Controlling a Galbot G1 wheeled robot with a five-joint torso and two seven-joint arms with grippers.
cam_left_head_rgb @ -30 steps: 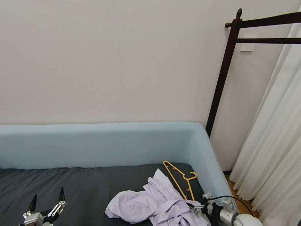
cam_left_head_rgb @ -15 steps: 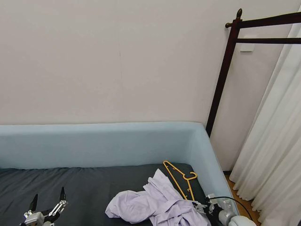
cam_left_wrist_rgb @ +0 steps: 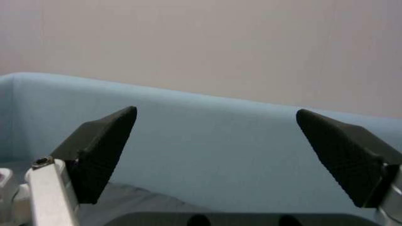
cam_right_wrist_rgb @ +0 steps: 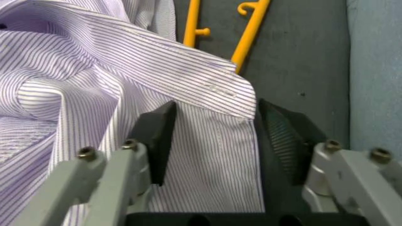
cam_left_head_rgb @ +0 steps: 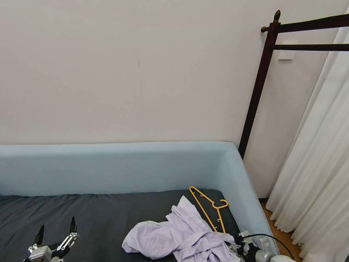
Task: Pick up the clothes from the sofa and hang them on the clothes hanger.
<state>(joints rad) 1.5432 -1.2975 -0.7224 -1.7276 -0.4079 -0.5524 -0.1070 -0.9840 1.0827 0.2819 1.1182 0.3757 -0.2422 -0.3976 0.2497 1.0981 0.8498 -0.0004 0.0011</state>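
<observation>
My right pincer (cam_right_wrist_rgb: 217, 106) is low at the right end of the sofa (cam_left_head_rgb: 109, 169). Its jaws are parted, and a folded edge of the striped shirt (cam_right_wrist_rgb: 125, 70) lies between the two pads. The cloth spans the gap loosely, so as far as I can see I straddle it without pinching it. In the head view this pincer (cam_left_head_rgb: 235, 246) is at the near right edge of the crumpled lilac shirt (cam_left_head_rgb: 174, 234), which lies in a heap on the dark seat cushion (cam_left_head_rgb: 82, 218).

A yellow hanger (cam_left_head_rgb: 210, 207) lies just beyond the heap, towards the far right corner of the seat, with its lower part tucked under the cloth.

I judge the shirt light, thin and limp. It will sag and slide, and a single layer may slip out of the pads. The stitched band between my pads looks like the firmest place, being doubled and a little stiffer, so I would take hold there and deep. I must keep clear of the hanger, which is hard, smooth and easy to snag.

My left pincer (cam_left_head_rgb: 54, 233) waits wide open and holding nothing at the near left, over the cushion. The dark wooden rack (cam_left_head_rgb: 262, 82) stands beyond the right arm of the sofa.
</observation>
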